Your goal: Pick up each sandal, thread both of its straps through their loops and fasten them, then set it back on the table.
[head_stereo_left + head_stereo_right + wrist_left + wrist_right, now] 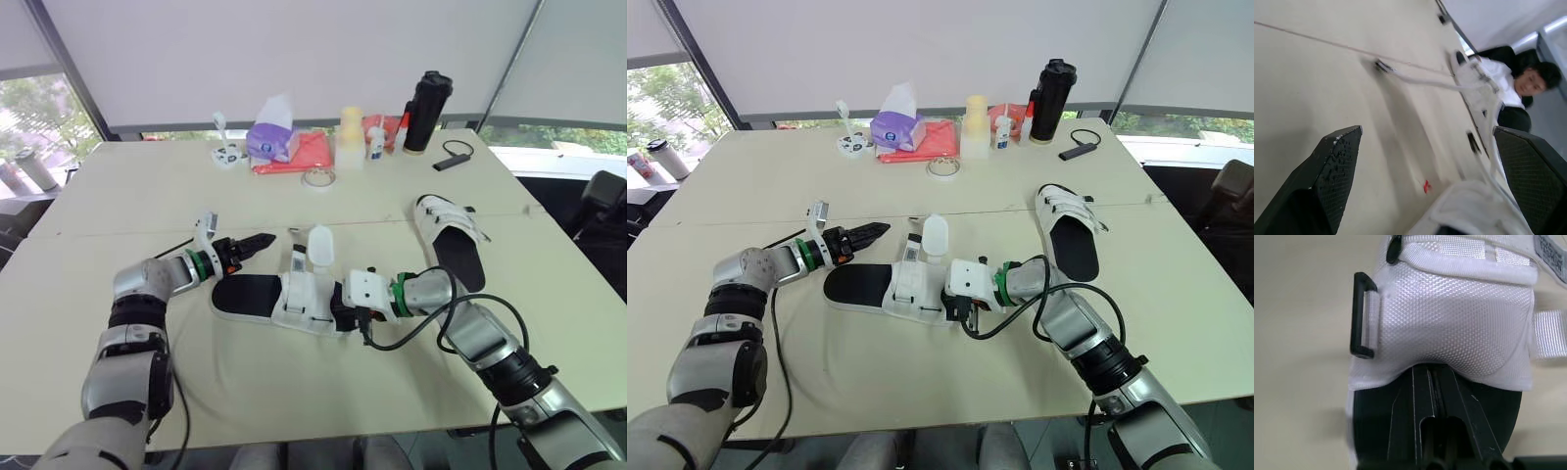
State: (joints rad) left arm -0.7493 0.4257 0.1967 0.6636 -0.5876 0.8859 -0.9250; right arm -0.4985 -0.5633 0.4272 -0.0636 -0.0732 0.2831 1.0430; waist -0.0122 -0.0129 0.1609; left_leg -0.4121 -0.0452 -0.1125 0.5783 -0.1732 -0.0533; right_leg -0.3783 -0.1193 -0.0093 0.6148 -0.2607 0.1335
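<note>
Where right wrist looks, sandal (1459,333), black loop (1355,313)

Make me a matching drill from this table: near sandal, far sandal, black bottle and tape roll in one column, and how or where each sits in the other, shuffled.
Things:
1. near sandal
2. far sandal
3. black bottle
4. tape roll

Places or states:
A. standing upright near the far edge of the table
B. lying flat just in front of the red cloth
C. one strap sticking up, unfastened
D. on the robot's right side, straps lying across it

Pairs: 1-C, 2-D, 3-A, 4-B
</note>
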